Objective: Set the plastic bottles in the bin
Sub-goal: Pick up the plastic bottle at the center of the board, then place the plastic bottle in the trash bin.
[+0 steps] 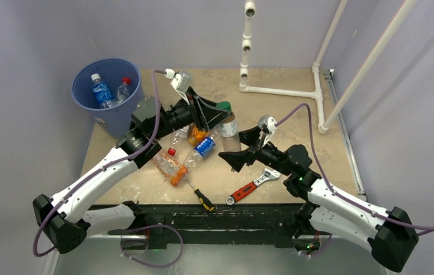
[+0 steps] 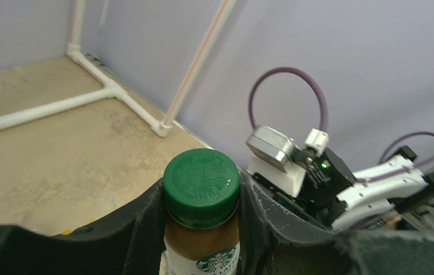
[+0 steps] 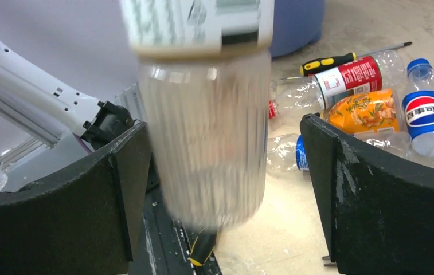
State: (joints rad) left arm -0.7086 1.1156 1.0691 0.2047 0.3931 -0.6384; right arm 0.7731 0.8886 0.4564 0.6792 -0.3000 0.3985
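My left gripper [image 1: 215,116] [image 2: 202,213] is shut on the neck of a coffee bottle [image 1: 228,122] with a green cap [image 2: 202,184] and a white label. The bottle's clear ribbed lower part [image 3: 206,137] hangs blurred between the wide-open jaws of my right gripper [image 1: 242,146] [image 3: 223,172], touching neither. The blue bin [image 1: 120,115] stands at the far left with two bottles inside [image 1: 102,91]. A Pepsi bottle [image 1: 204,146] [image 3: 426,112], orange bottles [image 1: 172,170] [image 3: 363,112], a red-labelled bottle [image 3: 349,74] and a clear one [image 1: 178,137] lie on the table.
A yellow-handled screwdriver [image 1: 200,196] [image 3: 329,60] and a red-handled wrench [image 1: 253,185] lie near the front edge. A white pipe frame [image 1: 283,90] stands at the back right. The left arm reaches over the pile of bottles.
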